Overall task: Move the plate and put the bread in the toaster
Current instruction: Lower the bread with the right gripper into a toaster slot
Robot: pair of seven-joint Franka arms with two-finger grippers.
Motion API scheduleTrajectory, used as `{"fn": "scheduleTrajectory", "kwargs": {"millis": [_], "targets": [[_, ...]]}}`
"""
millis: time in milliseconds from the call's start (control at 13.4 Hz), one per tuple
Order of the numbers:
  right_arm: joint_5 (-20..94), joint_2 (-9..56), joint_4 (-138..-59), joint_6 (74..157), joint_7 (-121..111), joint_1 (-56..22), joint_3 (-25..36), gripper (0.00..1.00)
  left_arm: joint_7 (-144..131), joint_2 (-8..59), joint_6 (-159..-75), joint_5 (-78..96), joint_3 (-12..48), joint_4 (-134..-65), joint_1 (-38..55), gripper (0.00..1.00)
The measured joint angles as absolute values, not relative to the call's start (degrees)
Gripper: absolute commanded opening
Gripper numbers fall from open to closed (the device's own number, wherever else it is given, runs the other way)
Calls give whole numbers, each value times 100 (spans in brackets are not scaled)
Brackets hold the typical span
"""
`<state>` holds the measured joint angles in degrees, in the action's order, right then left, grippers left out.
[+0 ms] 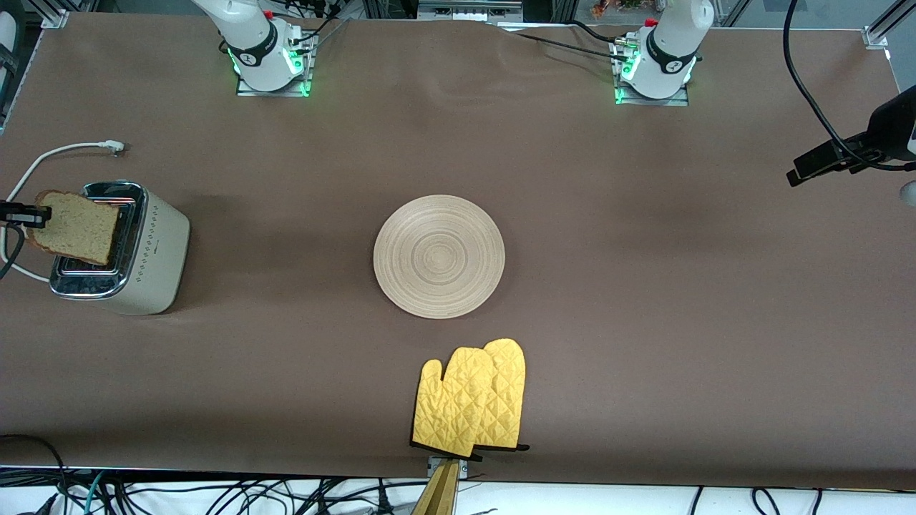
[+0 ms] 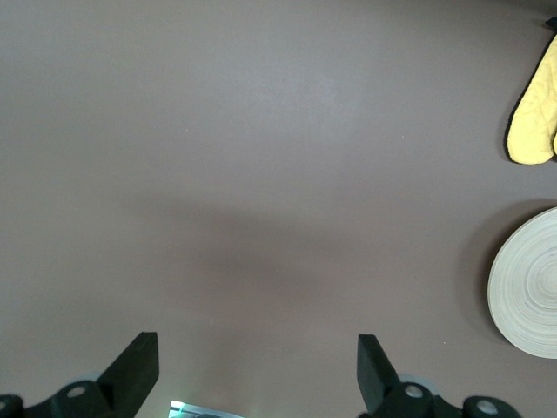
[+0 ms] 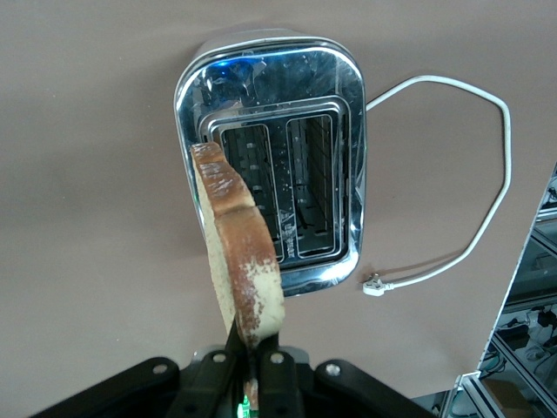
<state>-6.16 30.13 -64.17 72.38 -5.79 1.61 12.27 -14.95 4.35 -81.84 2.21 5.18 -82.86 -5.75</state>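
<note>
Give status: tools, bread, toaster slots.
Right tool shut on bread, held edge-down over toaster. Both slots empty. Left tool open, waiting over bare table. Plate mid-table, nothing on it.

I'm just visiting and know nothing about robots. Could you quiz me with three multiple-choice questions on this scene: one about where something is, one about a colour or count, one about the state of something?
1. Where is the bread?
A. Lying on the plate
B. Held in the air over the toaster
C. Flat on the table beside the oven mitts

2. What colour are the oven mitts?
A. Yellow
B. Blue
C. Red

3. What state is the left hand in?
A. Shut on the bread
B. Shut on the plate
C. Open, holding nothing

Answers:
1. B: the right hand pinches the slice by its edge above the toaster, over its chrome slots.
2. A: both quilted mitts are yellow with dark trim, lying nearer the front camera than the plate.
3. C: its fingers stand wide apart over bare table.
</note>
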Motion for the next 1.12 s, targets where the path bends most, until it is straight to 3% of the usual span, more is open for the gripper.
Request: {"fn": "scheduleTrajectory", "kwargs": {"millis": [1116], "targets": [[-742,3352,-6417,7583,-896,399,1260,0,-1495,435,-8184,221,517,-8286,-581,100]]}}
